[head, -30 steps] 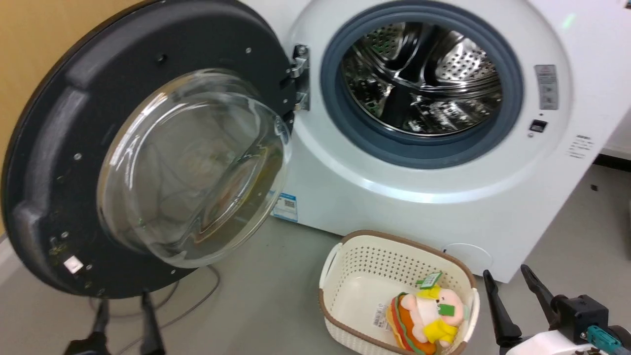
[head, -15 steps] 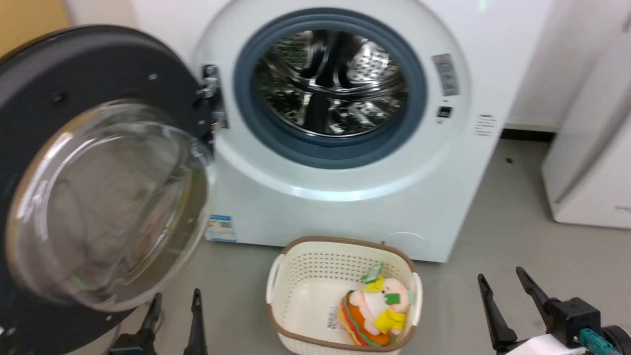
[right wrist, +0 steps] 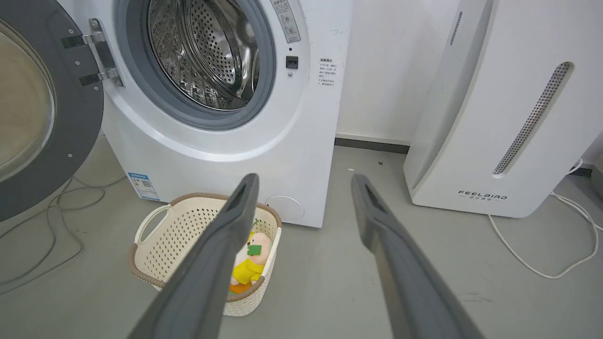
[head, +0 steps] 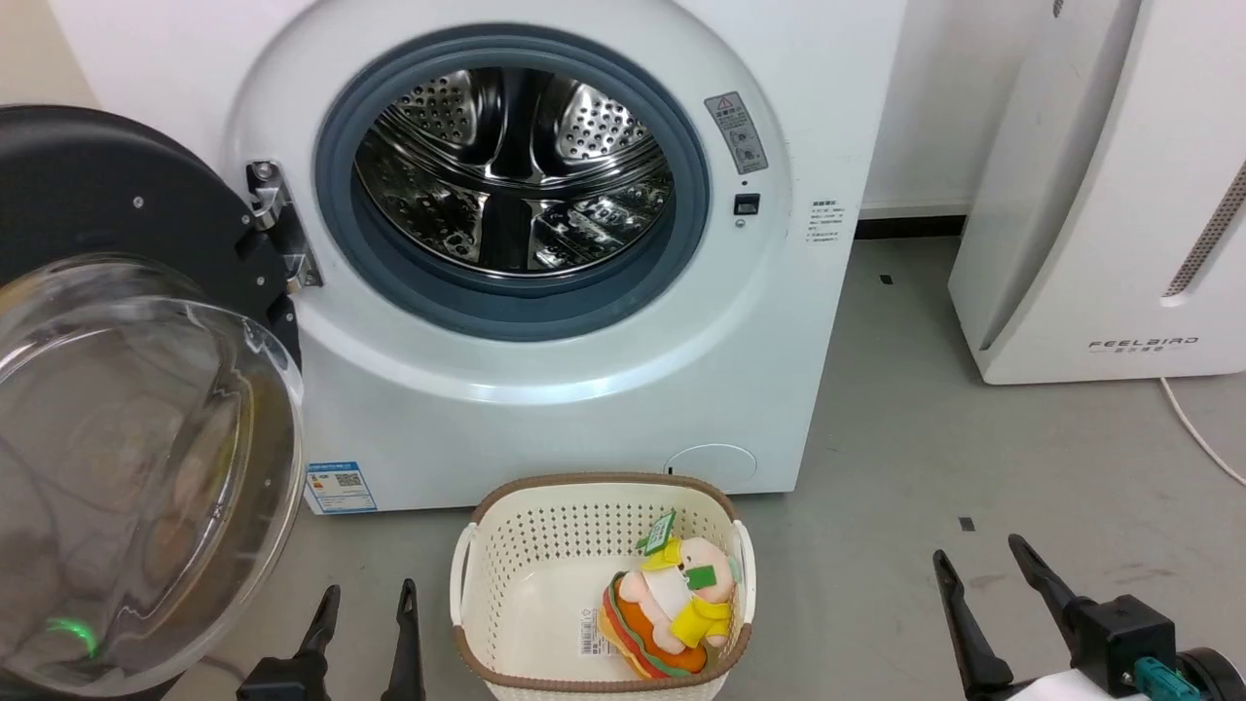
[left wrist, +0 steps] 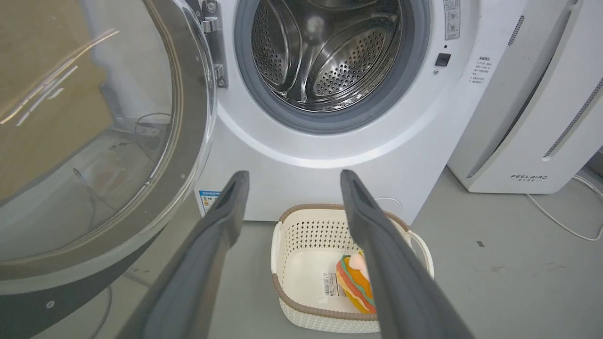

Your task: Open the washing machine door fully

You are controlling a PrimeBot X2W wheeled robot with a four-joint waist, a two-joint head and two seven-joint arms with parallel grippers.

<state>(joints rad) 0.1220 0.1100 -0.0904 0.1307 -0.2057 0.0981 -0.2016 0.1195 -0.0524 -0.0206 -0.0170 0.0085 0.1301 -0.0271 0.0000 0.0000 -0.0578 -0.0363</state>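
Left gripper and right gripper both spread and empty, nudge the large round black glass-bowled washing machine door, hanging wide off the left edge of the big white steel-drummed washing machine, by its rim only if short of its stop.

The washing machine door wide open, left of the washing machine.

The washing machine door hangs swung wide left of the white washing machine, drum exposed.

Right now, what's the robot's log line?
washing machine door: wide open | left end effector: open, empty | right end effector: open, empty | basket: toy inside
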